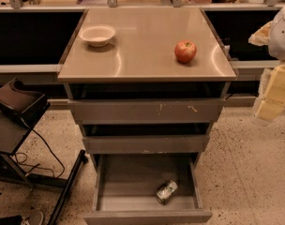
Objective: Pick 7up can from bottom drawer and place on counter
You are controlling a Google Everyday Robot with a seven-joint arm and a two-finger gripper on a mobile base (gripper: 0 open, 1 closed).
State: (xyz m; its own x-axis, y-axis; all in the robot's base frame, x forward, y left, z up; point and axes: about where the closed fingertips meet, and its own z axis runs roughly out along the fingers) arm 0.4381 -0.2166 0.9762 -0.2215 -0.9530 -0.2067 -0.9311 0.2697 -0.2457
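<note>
The 7up can [167, 191] lies on its side in the bottom drawer [128, 182], which is pulled fully out; the can rests near the front right of the tray. Above it, the glossy beige counter [147, 46] tops the cabinet. My gripper [270, 108] hangs at the right edge of the view, pale yellow, level with the upper drawers. It is well to the right of the cabinet and far above the can, holding nothing that I can see.
A white bowl [97, 34] sits at the counter's back left and a red apple [185, 51] at its right. The two upper drawers [145, 110] stand slightly open. A dark stand with cables [16, 125] is on the floor to the left.
</note>
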